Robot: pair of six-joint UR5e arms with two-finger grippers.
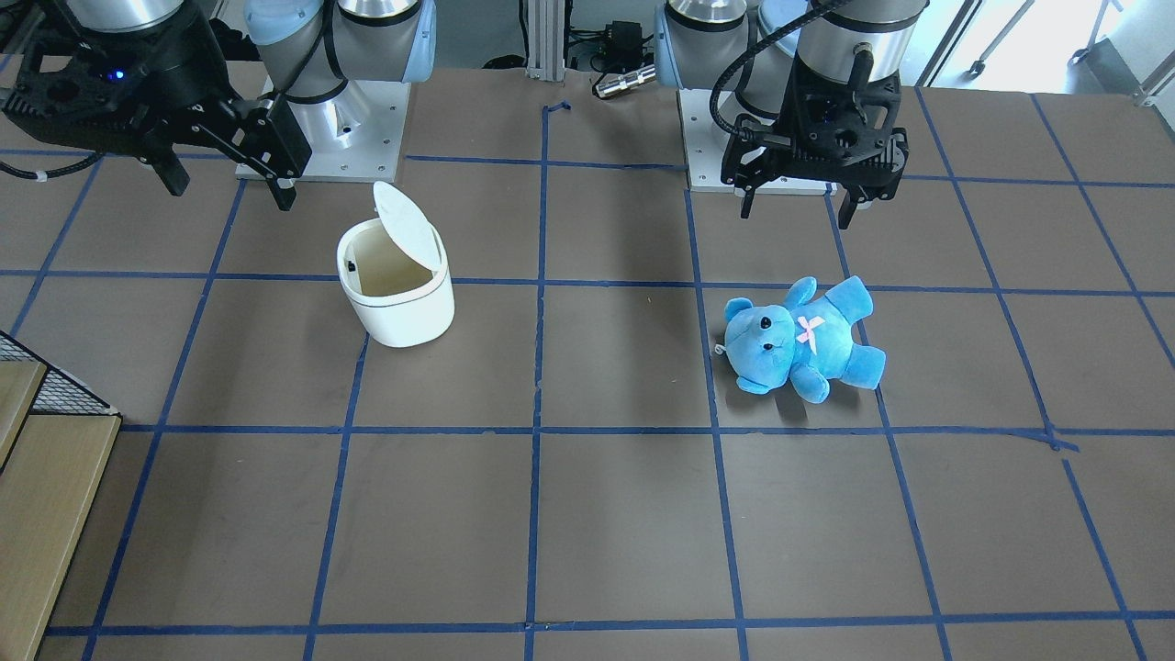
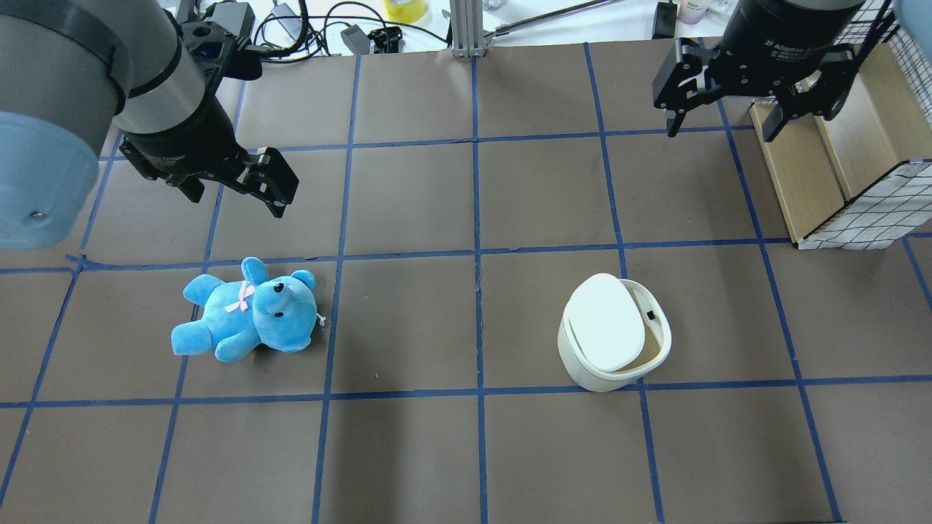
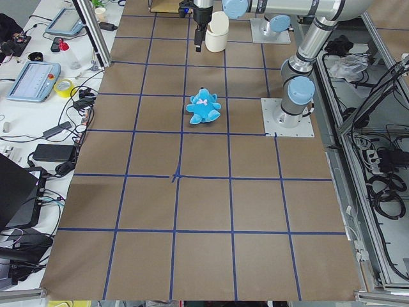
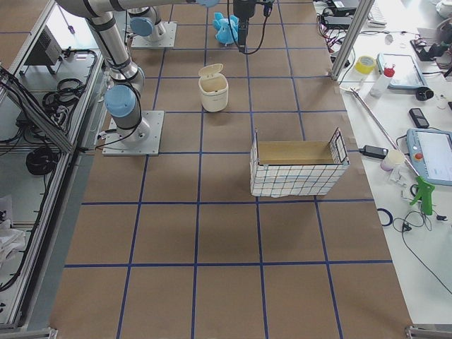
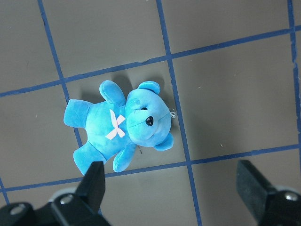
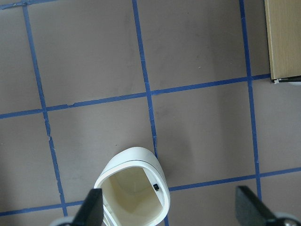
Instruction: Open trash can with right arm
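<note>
The white trash can [image 1: 399, 298] stands on the table with its flip lid [image 1: 404, 218] tilted up, so the cream inside shows. It also shows in the overhead view [image 2: 582, 364] and at the bottom of the right wrist view [image 6: 134, 193]. My right gripper [image 1: 229, 188], with a blue light, hangs open and empty above the table, apart from the can, on its side away from the robot base; it also shows in the overhead view [image 2: 717, 127]. My left gripper [image 1: 796, 213] is open and empty above a blue teddy bear [image 1: 803, 340].
The teddy bear [image 2: 244, 309] lies on its back in the left arm's half and shows in the left wrist view [image 5: 120, 127]. A wire-mesh basket with a wooden box [image 2: 837, 167] stands at the table's edge beside the right arm. Blue tape lines grid the brown table.
</note>
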